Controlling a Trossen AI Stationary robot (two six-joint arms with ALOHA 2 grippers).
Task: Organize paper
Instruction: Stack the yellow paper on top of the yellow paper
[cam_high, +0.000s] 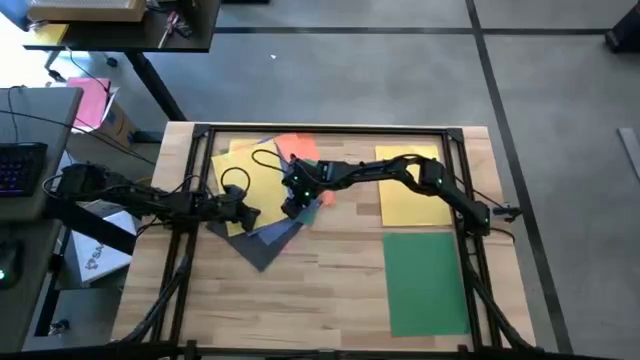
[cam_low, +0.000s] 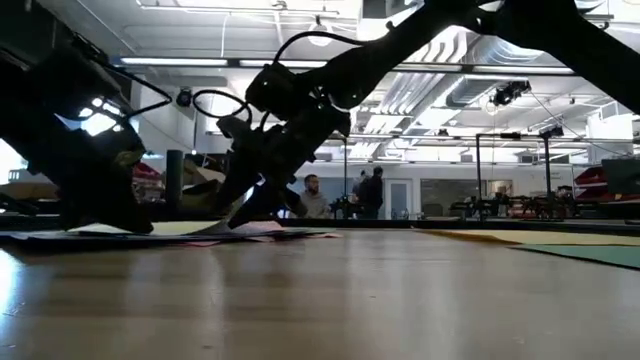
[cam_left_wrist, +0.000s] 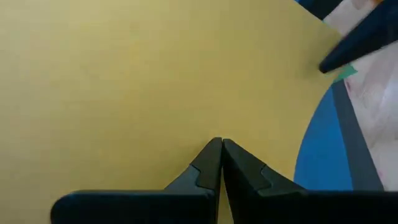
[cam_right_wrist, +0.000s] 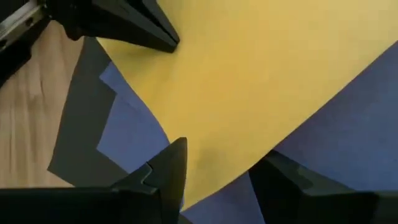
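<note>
Messy fan of thin coloured paper sheets (cam_high: 262, 215) sitting at the far-left part of the light wooden slatted table (cam_high: 320, 290), with yellow, orange, blue and dark grey all overlapping at odd angles. Already laid out flat on the right side: a single yellow letter-size sheet (cam_high: 412, 187) and, nearer the front edge, a single green letter-size sheet (cam_high: 426, 282), both squared up with long axes running front to back. So probably partway through, pulling sheets off the heap one at a time. Key relation right now: the loose yellow sheet on top of the pile (cam_right_wrist: 249, 81) lies directly under both tools. Left gripper (cam_high: 243, 214) down on it from the left side, fingers pressed together tip to tip in the left wrist view, (cam_left_wrist: 219, 163) flat against the yellow, gripping nothing, looks like pinning it down. Right gripper (cam_high: 297, 199) reaching across from the right with the arm stretched well over the table, jaws spread apart and straddling the yellow sheet's corner edge (cam_right_wrist: 205, 186) where it overlaps the blue sheet (cam_right_wrist: 130, 134), nothing clamped yet. Dark grey sheet (cam_right_wrist: 78, 124) at the bottom of the stack. The corner points toward the right gripper, so that arm seems better placed to pinch it. Risk of dragging the blue one along too.
</note>
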